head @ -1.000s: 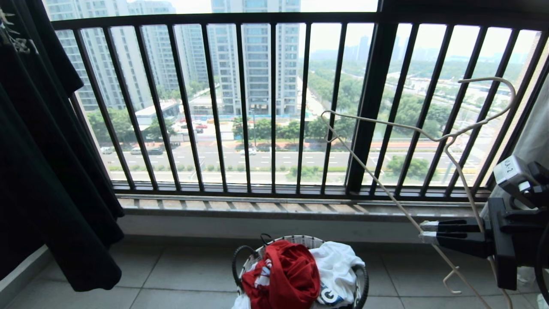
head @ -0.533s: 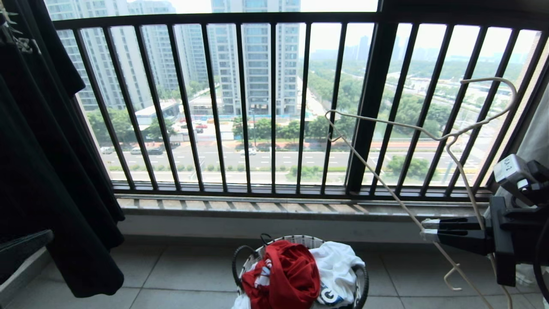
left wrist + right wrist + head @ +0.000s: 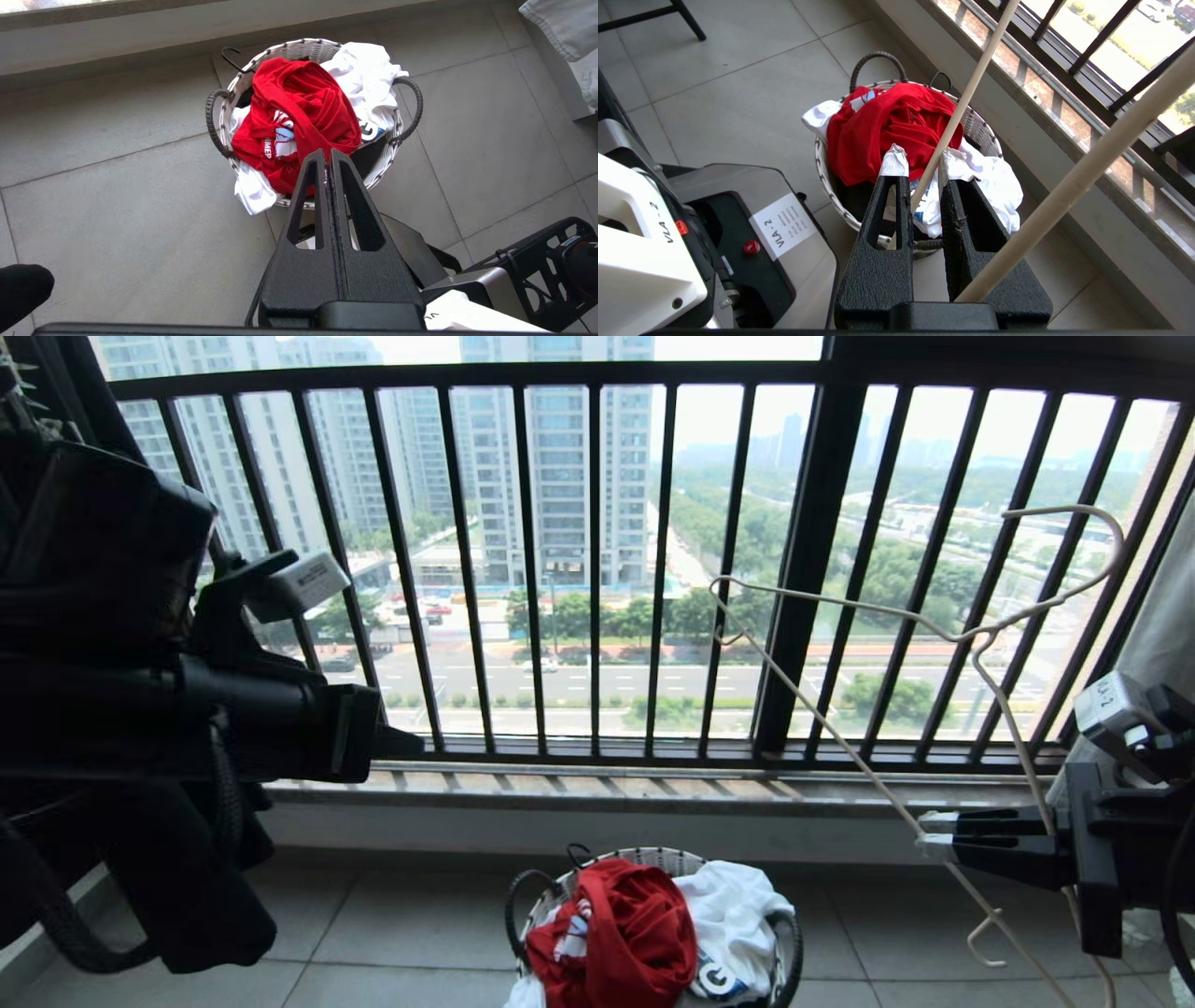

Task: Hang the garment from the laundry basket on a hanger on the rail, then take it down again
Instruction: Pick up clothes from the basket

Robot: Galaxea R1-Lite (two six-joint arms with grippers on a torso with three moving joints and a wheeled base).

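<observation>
The red T-shirt (image 3: pixel 624 933) lies crumpled on a white garment (image 3: pixel 738 915) in the laundry basket (image 3: pixel 653 857) on the tiled floor (image 3: pixel 392 933) below the window railing (image 3: pixel 560 569). The right hand (image 3: pixel 924 835) pinches the white wire hanger (image 3: pixel 934 635). The left hand (image 3: pixel 329 156), fingers pressed together and empty, moves high to the left of the basket.

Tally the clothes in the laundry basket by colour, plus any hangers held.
Red garment in the laundry basket: 1
White printed garment: 1
Hanger, held in the right pincer: 1
Total: 3
</observation>
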